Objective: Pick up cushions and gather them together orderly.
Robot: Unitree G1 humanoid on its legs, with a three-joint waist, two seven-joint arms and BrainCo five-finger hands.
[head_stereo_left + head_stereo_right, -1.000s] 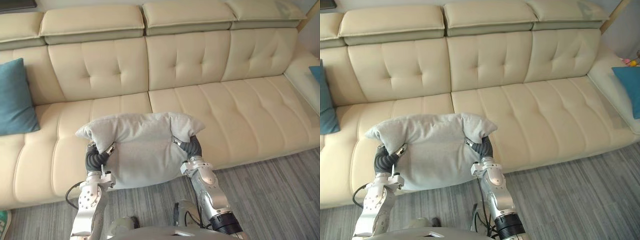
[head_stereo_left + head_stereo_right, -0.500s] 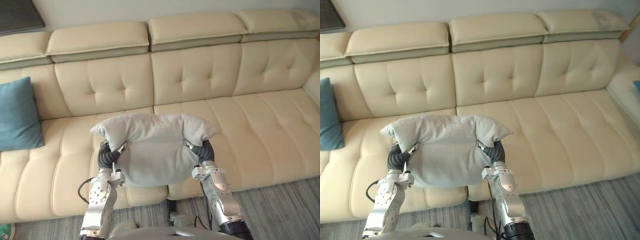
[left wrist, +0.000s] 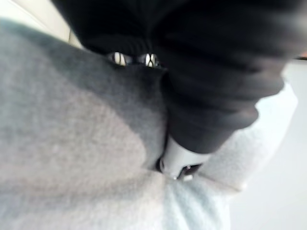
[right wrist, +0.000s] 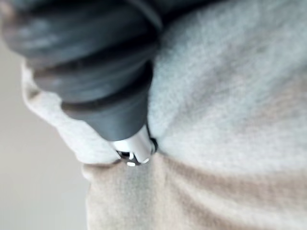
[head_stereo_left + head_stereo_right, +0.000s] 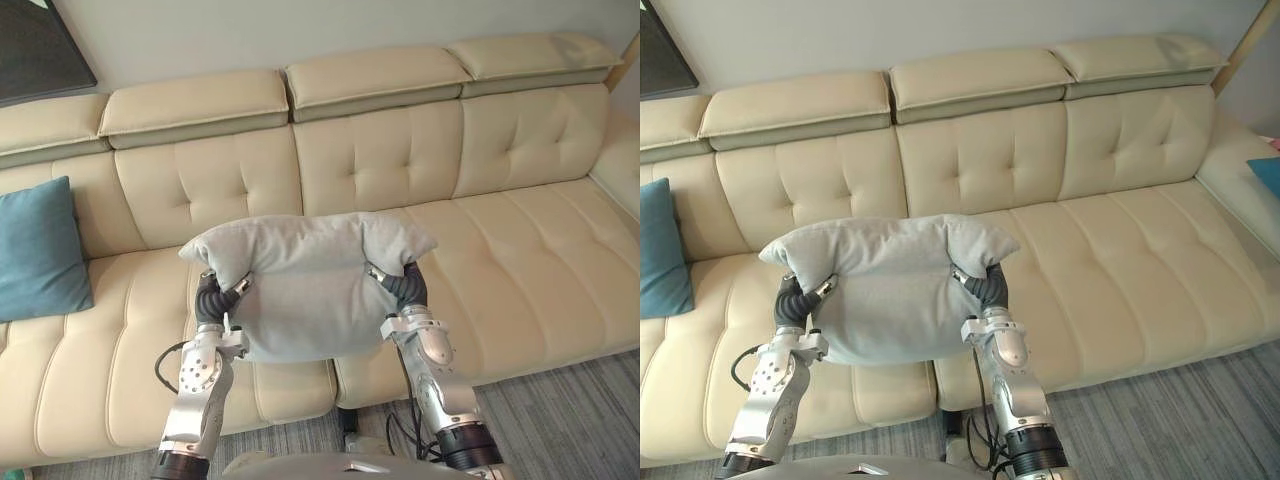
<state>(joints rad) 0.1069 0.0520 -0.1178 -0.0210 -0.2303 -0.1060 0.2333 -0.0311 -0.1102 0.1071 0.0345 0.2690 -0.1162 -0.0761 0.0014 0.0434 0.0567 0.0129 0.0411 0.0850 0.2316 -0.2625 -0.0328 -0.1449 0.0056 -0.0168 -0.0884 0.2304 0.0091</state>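
Observation:
A light grey cushion (image 5: 305, 285) hangs in the air in front of me, over the front edge of the cream sofa (image 5: 500, 250). My left hand (image 5: 212, 300) grips its left side and my right hand (image 5: 400, 288) its right side; the top corners bulge out above both hands. In the left wrist view the left hand (image 3: 216, 72) has its thumb dug into a fold of the grey cushion (image 3: 72, 158). The right hand (image 4: 96, 72) pinches the cushion (image 4: 230, 105) the same way. A teal cushion (image 5: 38, 250) leans upright against the sofa's back at the far left.
The sofa's seats stretch bare to the right of the grey cushion. A second teal cushion (image 5: 1265, 172) peeks in at the sofa's far right end. Grey striped floor (image 5: 560, 400) lies before the sofa. A dark frame (image 5: 35, 50) hangs on the wall at upper left.
The camera has moved, so the sofa sits lower in view and more wall shows. The grey cushion stays held in both hands, now higher and over the seat's front.

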